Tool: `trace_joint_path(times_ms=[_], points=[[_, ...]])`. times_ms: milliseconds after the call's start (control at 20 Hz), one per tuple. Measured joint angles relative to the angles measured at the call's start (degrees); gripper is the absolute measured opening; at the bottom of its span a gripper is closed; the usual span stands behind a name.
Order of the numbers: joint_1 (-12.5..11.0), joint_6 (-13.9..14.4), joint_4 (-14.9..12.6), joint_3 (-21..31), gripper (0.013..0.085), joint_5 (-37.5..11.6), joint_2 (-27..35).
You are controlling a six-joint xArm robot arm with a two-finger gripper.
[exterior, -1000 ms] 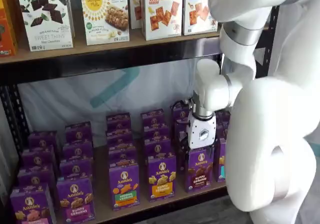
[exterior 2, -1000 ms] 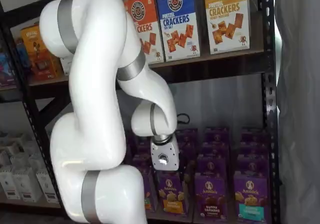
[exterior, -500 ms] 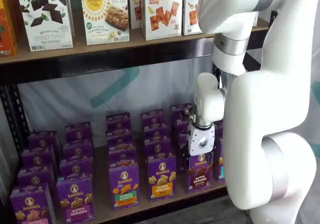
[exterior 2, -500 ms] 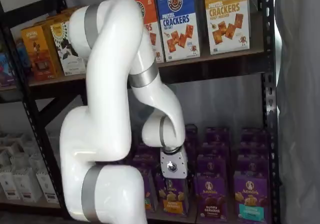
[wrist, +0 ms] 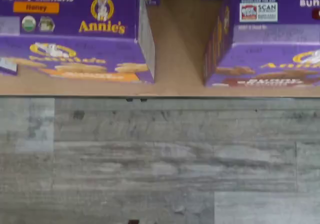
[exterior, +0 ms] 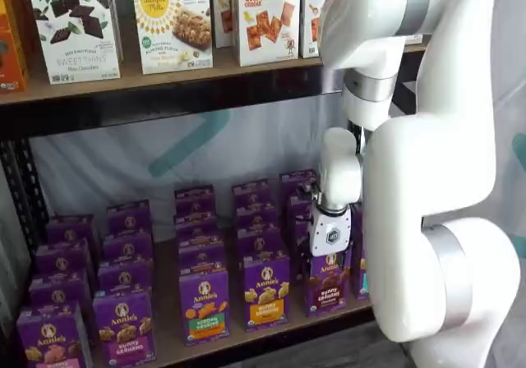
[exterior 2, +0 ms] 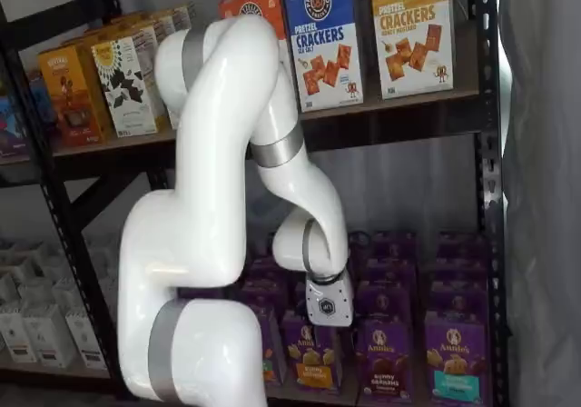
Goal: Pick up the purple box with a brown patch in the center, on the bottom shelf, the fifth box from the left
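The purple box (exterior: 326,284) with the dark brown band stands at the front of the bottom shelf (exterior: 165,306). It also shows in a shelf view (exterior 2: 385,363) and in the wrist view (wrist: 270,49). My gripper (exterior: 330,257) hangs just above and in front of it; in a shelf view (exterior 2: 331,327) it sits between this box and the orange-band honey carton (exterior 2: 312,358). Only its white body shows clearly, but the fingers are open. The wrist view shows the shelf board (wrist: 177,54) between the two cartons.
Rows of purple cartons fill the bottom shelf, with a teal-band one (exterior 2: 451,360) at the right. The upper board (exterior: 205,68) with cracker boxes is overhead. A black rack post (exterior 2: 487,180) stands at the right. Grey plank floor (wrist: 160,159) lies in front.
The gripper has come down and moved closer to the front row, ending just above the brown-band box. The upper arm has swung across. No box has moved.
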Motion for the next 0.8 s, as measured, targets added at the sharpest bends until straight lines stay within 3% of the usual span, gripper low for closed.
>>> trace_joint_path(times_ms=[50, 150, 250, 400, 500, 550, 700, 800], points=[[-0.02, -1.20, 1.22, -1.28, 0.0850, 0.09, 1.10], [-0.62, 0.43, -1.02, -3.29, 0.0850, 0.38, 2.75], [-0.87, 0.68, -1.54, -5.13, 0.0850, 0.03, 4.34], [-1.87, 7.38, -9.35, -8.40, 0.0850, 1.24, 6.48], [-2.03, 8.56, -10.75, -10.00, 0.0850, 1.32, 7.70], [-2.02, 7.94, -10.11, -10.56, 0.0850, 1.22, 8.17], [-1.70, 2.01, -3.77, -11.93, 0.0850, 0.32, 9.48], [-1.87, 0.74, -2.63, -12.68, 0.0850, 0.27, 9.97]])
